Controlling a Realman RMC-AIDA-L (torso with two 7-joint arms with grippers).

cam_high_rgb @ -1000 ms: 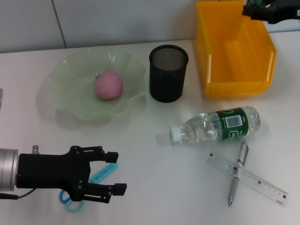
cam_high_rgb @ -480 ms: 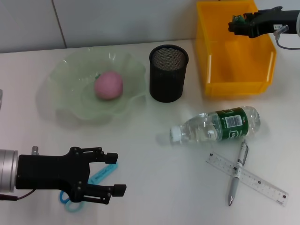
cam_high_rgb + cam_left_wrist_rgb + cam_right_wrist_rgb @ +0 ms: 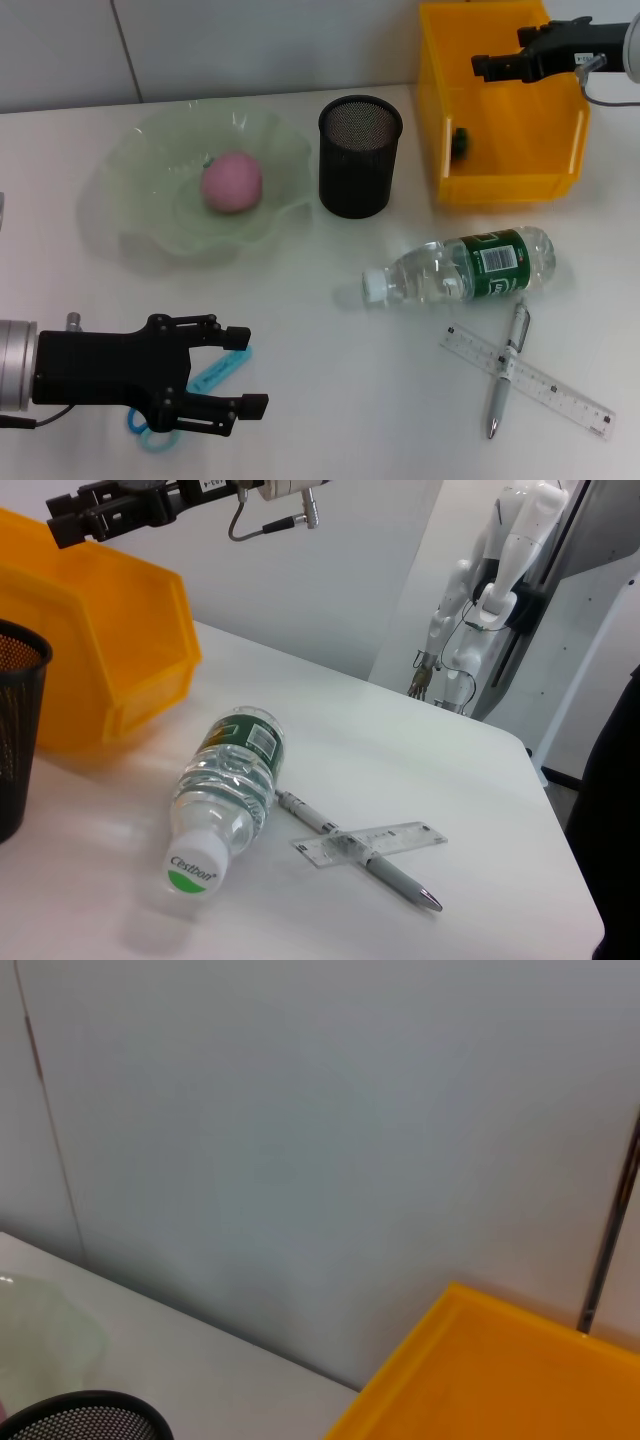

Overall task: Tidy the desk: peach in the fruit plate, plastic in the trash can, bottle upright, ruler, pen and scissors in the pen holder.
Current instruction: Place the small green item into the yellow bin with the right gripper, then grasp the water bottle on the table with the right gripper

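A pink peach (image 3: 232,182) lies in the pale green fruit plate (image 3: 130,160). The black mesh pen holder (image 3: 359,155) stands beside it. My right gripper (image 3: 482,68) hangs open over the yellow trash can (image 3: 500,185), and a small dark green plastic piece (image 3: 460,140) is inside by the left wall. The bottle (image 3: 460,268) lies on its side. A pen (image 3: 503,375) crosses a clear ruler (image 3: 550,388) in front of it. My left gripper (image 3: 245,370) stands open low over the blue scissors (image 3: 215,372) at the front left.
In the left wrist view I see the bottle (image 3: 225,790), pen (image 3: 385,870) and ruler (image 3: 400,837) on the white table, with the trash can (image 3: 90,650) and right gripper (image 3: 70,515) behind. Another robot (image 3: 490,590) stands beyond the table edge.
My right gripper moved left over the trash can and let go of the green plastic, which now shows inside the bin. The left gripper stayed still.
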